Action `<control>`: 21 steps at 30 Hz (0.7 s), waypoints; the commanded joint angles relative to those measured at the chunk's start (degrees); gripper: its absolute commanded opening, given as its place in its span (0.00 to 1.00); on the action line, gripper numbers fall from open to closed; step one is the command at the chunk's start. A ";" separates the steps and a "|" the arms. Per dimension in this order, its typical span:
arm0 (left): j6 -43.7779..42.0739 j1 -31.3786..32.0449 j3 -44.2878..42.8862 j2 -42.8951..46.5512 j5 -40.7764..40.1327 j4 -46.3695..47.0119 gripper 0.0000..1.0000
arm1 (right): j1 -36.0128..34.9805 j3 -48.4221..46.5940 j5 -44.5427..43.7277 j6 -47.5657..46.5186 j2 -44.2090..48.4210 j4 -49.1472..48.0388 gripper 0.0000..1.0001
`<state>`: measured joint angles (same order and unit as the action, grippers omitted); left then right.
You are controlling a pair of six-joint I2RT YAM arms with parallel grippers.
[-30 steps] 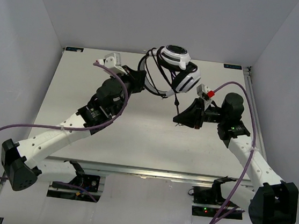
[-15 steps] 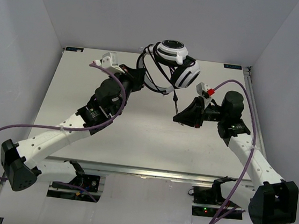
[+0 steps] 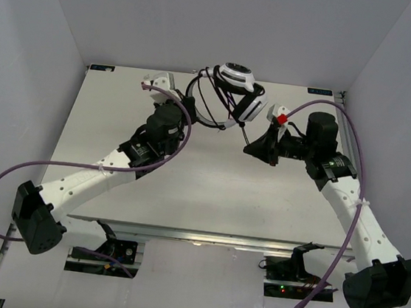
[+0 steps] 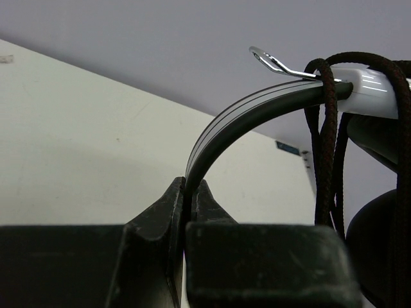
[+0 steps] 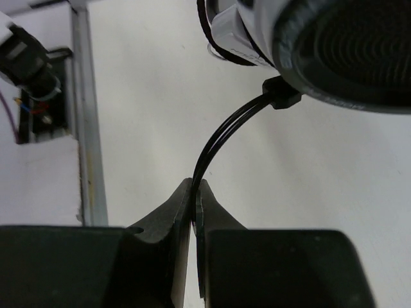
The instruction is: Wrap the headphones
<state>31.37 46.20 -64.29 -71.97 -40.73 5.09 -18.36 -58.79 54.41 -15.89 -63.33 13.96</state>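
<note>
Headphones [image 3: 236, 79], white and black, hang in the overhead view above the far side of a pale table [image 3: 208, 191], held up between two robot arms. The left gripper [image 3: 190, 108] meets them from their left. The right gripper [image 3: 249, 147] sits just below and to their right, with a thin black cable [image 3: 245, 136] running down into it from the lower earcup. Holding the headphones off the table likely leaves room to pass the cable around them.

From the left wrist camera, the left fingers are pressed together on the curved black headband [image 4: 237, 115], which arches up and right from them. Several turns of cable already loop around the band's far end, beside a bare metal slider [image 4: 276, 63], so the wrapping looks partly done.

From the right wrist camera, the right fingers are pinched tight on the cable. It rises from them in a bend to a small plug at the rim of the dark earcup [image 5: 347, 51] above. This grip probably lets the arm lead the loose length.
</note>
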 commanded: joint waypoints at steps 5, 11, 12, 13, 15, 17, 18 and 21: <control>-7.11 -0.96 -6.78 -8.41 1.67 -4.69 0.00 | -7.89 -8.03 -27.97 -17.95 -3.35 20.08 0.08; -10.08 -1.61 -9.35 -15.31 7.09 -12.92 0.00 | -14.08 -6.93 -45.22 -26.72 -3.68 24.01 0.08; -10.20 -1.81 -9.95 -16.87 8.74 -14.56 0.00 | -14.88 -6.59 -47.91 -28.19 -3.62 24.31 0.08; -10.25 -1.81 -10.69 -19.00 10.19 -16.27 0.00 | -15.47 -6.11 -51.05 -29.36 -3.51 24.10 0.08; -10.28 -1.81 -11.97 -21.58 12.93 -18.98 0.00 | -16.47 -4.83 -55.30 -31.43 -3.20 23.42 0.08; -10.22 -1.81 -12.65 -23.42 15.98 -21.30 0.00 | -17.32 -3.32 -58.89 -33.37 -2.59 22.59 0.08; -10.29 -1.81 -12.82 -24.11 17.35 -22.24 0.00 | -17.56 -2.87 -60.03 -34.13 -2.38 22.28 0.08; -10.66 -1.81 -13.17 -25.91 22.60 -23.75 0.00 | -18.73 -1.70 -61.83 -36.77 -1.77 21.48 0.08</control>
<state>21.26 44.66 -74.46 -98.23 -26.65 -15.26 -35.74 -61.29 1.10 -46.43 -67.56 38.18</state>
